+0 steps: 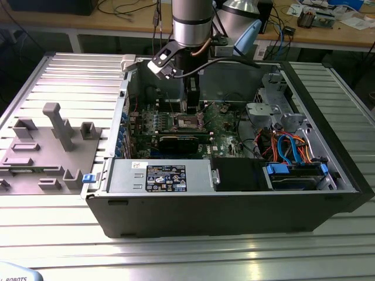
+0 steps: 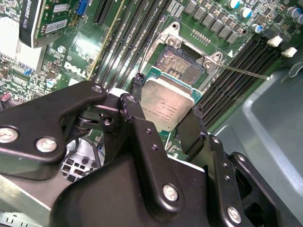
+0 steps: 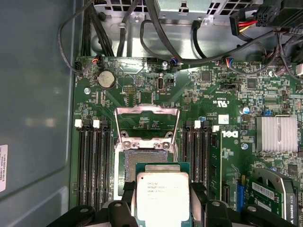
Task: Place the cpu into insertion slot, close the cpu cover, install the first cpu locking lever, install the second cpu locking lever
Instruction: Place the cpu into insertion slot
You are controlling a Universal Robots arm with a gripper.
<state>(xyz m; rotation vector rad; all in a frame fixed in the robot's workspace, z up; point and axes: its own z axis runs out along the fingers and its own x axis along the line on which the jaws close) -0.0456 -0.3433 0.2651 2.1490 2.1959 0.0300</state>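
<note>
Holds cpu [image 2: 166, 105] flat by two edges between fingers [image 2: 190, 130] for level seating; slot [image 2: 182, 64] just beyond fingertips, cover [image 3: 147, 124] swung open.

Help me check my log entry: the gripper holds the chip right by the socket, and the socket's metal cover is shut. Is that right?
Not quite. The gripper does hold the chip right by the socket, but the metal cover is open, swung back off the socket and leaving it bare. The first wrist view shows this.
</note>
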